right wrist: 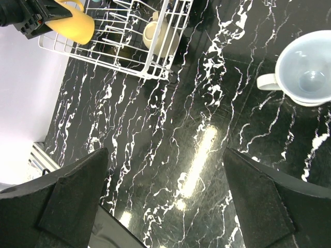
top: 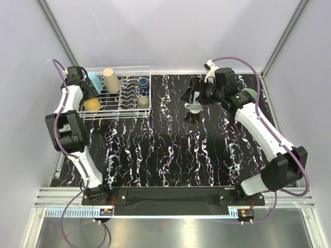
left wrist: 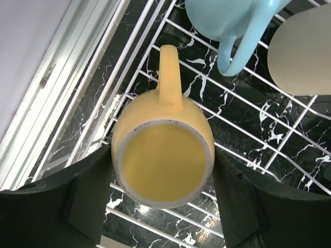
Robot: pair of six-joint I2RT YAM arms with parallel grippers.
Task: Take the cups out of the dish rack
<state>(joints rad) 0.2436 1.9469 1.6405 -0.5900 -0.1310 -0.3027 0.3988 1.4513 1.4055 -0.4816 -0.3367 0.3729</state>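
Observation:
The white wire dish rack [top: 118, 117] stands at the back left. My left gripper [top: 89, 98] is shut on an upside-down yellow mug [left wrist: 163, 160], its fingers [left wrist: 88, 199] against both sides, just over the rack's wires [left wrist: 248, 134]. A pale blue mug [left wrist: 227, 20], a tan tumbler [top: 110, 79], a navy cup [top: 143, 81] and a cream cup [right wrist: 160, 36] are in the rack. My right gripper [right wrist: 165, 201] is open and empty above the table. A pale grey mug [right wrist: 305, 70] stands upright on the table beside it.
A pale green cup [top: 250, 93] stands on the table behind my right arm at the back right. The left wall's metal rail [left wrist: 57, 88] runs close beside the rack. The black marbled table [top: 170, 150] spreads in front of the rack.

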